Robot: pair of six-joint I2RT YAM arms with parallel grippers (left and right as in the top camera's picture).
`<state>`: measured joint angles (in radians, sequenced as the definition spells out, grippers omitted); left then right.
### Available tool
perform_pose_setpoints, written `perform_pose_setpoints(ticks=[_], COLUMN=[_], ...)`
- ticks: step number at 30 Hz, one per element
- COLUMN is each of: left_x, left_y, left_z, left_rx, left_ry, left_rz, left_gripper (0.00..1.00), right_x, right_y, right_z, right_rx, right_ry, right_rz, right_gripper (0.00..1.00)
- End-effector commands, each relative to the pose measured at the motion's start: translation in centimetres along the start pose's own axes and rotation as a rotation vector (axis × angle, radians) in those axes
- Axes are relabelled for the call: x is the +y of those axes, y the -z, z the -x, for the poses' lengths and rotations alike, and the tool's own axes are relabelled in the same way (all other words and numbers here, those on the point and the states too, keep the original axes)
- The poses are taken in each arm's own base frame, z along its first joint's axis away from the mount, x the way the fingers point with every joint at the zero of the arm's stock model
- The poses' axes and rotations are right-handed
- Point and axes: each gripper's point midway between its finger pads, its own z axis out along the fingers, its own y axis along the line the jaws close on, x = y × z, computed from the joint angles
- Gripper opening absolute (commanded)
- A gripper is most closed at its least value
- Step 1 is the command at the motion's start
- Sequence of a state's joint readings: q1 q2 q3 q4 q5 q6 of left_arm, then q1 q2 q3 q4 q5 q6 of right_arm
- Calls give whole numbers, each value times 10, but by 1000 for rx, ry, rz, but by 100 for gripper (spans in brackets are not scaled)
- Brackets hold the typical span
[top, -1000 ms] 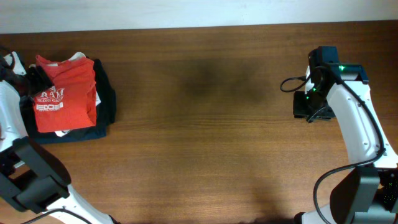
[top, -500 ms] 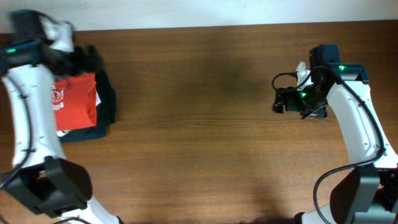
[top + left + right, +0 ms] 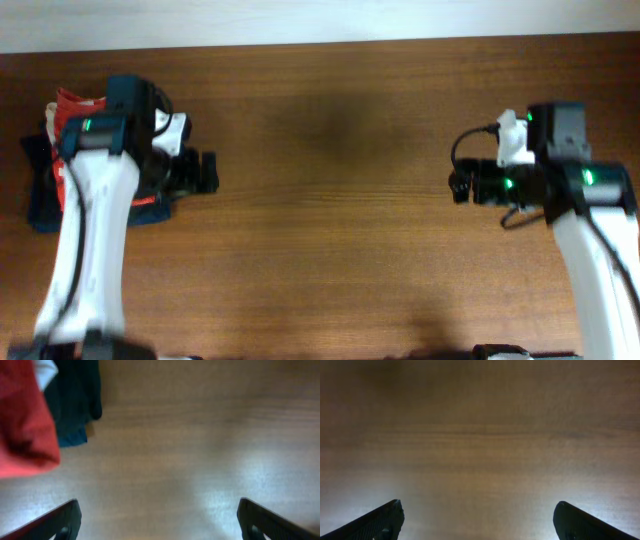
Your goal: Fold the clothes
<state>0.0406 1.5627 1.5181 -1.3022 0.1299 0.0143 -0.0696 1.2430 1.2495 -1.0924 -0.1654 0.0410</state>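
The left gripper [image 3: 160, 522] hung released and empty, beside the red-orange T-shirt [image 3: 22, 425], a blurred, white-printed red heap atop a navy garment [image 3: 75, 405] at the table's [image 3: 330, 250] left end. The right gripper [image 3: 479, 522] was likewise spread, well apart.

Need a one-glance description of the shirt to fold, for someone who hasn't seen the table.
Go to the left end of the wooden table, where clothes lie partly under the left arm. The target is the red-orange T-shirt lying over a dark navy garment, a white scrap beside it. It is the only red piece there.
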Motion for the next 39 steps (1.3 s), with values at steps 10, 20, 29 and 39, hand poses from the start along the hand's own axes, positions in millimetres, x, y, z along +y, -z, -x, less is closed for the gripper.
perform_pose_setpoints(ticks=[10, 20, 29, 39], left_x=[-9, -9, -9, -9], left_y=[54, 54, 54, 54], left_z=[-86, -86, -86, -86], left_rx=[-525, -528, -528, -528], left_ry=[-40, -40, -41, -41], left_rz=[-3, -3, -3, -3], left_gripper=[99, 99, 99, 99], right_x=[-11, -11, 19, 21], right_y=[57, 56, 99, 29], right_z=[-50, -52, -58, -53], right_rx=[-283, -275, -817, -1101], right_ry=[32, 34, 238, 259], right_rz=[-93, -93, -9, 50], right_gripper=[99, 99, 99, 99])
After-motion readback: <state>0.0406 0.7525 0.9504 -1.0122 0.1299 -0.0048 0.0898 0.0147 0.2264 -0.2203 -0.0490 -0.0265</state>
